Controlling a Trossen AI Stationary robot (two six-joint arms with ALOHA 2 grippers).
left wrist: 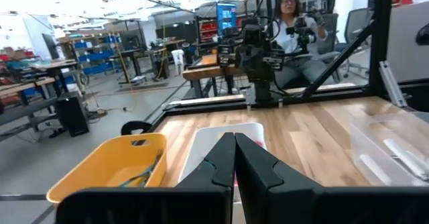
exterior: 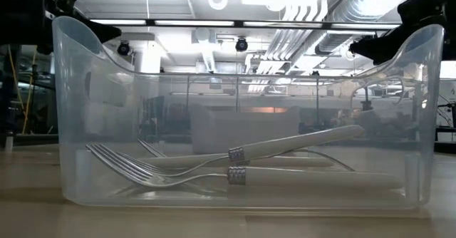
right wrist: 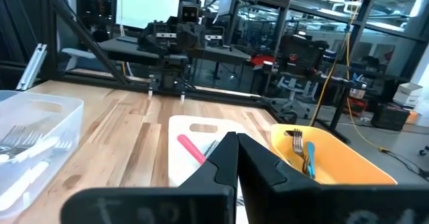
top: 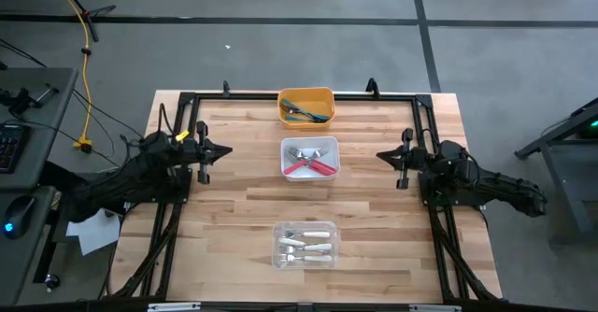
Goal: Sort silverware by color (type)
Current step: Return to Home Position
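Left gripper (top: 225,150): fingers together, empty, at left of table (top: 234,242). Right gripper (top: 382,155): same, at right. Blue forks (top: 306,114) in yellow bin (top: 329,97); pink forks (top: 314,167) in white bin (top: 285,146); white forks (top: 306,247) in clear bin (top: 277,228).

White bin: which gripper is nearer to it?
Right, narrowly. The right gripper is just off the right of the white bin; the left gripper is slightly farther off its left.

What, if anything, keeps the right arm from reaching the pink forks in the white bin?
Likely nothing, so yes: the right gripper, shut, faces the open-topped white bin across bare table, and the pink forks lie uncovered inside.
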